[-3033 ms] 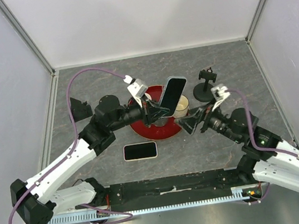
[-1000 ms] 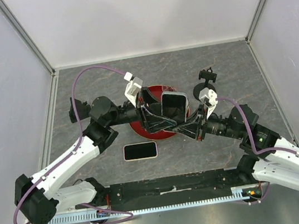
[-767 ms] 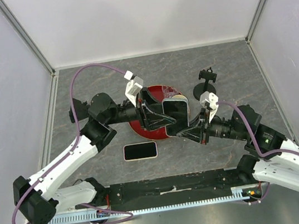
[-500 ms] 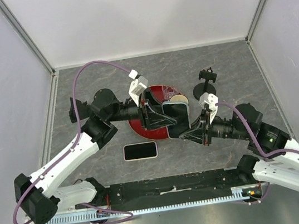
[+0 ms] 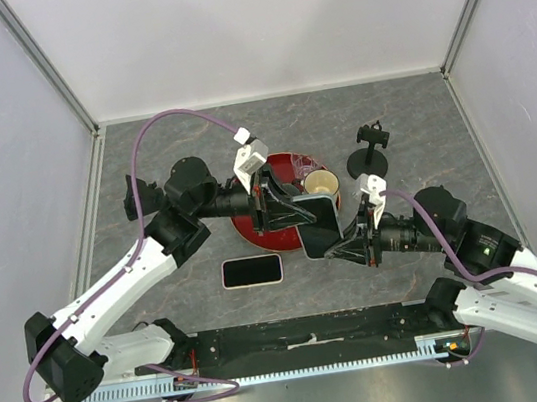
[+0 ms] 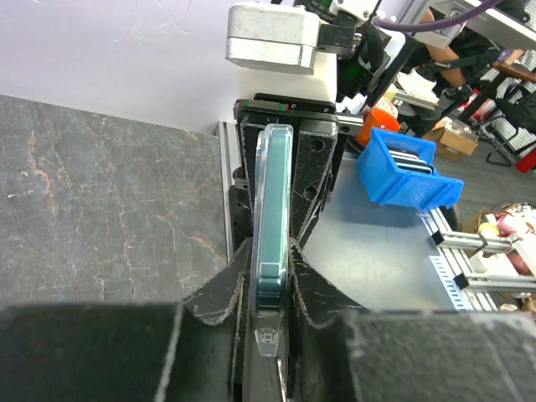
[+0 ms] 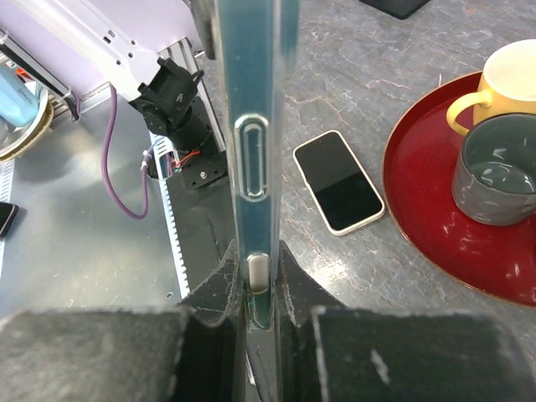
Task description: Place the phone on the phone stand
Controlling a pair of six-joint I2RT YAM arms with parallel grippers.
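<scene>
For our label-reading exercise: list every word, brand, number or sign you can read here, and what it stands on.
None can be read. The held phone, the second phone on the table and the blue bin show no legible marking; anything farther off is too blurred.

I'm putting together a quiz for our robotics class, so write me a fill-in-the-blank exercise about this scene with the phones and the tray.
1. Tools shut on the raised phone number ___: the left tool and the right tool.
2. A second phone lies flat on the ___.
3. The red tray holds a yellow mug and a grey ___.
4. The phone stand is ___, with no phone on it.
Missing words: two; table; cup; empty.
</scene>
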